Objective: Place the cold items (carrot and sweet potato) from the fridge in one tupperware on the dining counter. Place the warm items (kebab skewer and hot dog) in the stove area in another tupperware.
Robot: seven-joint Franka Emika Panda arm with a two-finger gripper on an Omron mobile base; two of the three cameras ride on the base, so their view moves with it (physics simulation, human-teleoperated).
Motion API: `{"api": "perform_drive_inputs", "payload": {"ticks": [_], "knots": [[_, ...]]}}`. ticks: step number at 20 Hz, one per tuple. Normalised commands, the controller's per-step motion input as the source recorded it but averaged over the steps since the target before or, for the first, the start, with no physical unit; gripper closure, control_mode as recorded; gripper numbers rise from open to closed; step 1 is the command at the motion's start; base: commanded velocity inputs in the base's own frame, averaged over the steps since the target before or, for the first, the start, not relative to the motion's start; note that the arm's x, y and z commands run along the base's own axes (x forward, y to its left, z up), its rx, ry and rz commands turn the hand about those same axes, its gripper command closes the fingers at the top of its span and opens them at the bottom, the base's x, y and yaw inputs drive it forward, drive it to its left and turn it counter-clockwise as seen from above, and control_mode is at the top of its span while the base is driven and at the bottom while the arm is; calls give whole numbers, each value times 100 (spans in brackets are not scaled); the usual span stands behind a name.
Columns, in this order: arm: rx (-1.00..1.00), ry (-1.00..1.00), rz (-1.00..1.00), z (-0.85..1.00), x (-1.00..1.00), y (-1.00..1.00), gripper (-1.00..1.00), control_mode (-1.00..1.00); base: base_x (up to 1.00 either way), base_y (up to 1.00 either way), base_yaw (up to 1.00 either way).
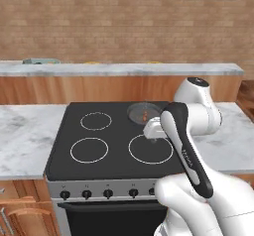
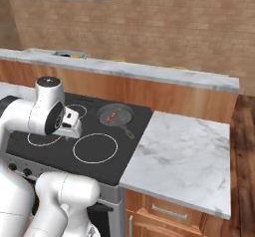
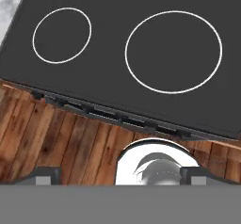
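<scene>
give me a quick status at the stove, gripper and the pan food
Gripper open, empty, above the stovetop. Reddish food, likely the kebab skewer, lies in the pan on the back burner, untouched. Nothing in the way.

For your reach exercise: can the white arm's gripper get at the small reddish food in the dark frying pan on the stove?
Probably yes: the gripper hangs open above the black stovetop, and the frying pan is uncovered.
</scene>
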Motion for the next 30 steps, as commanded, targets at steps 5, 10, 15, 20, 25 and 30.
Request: {"api": "perform_drive_inputs", "payload": {"ticks": [5,10,15,20,25,30], "knots": [[0,-1,-22,2,29,7,-100,-100,29,22,-35],[0,0,-42,3,94,1,-100,-100,0,0,0],[6,11,-9,0,100,-28,-100,-100,0,0,0],[7,26,6,-4,99,-40,-100,-100,0,0,0],[0,25,7,-12,77,-6,-100,-100,0,0,0],[-1,14,3,-27,60,0,-100,-100,0,0,0]]}}
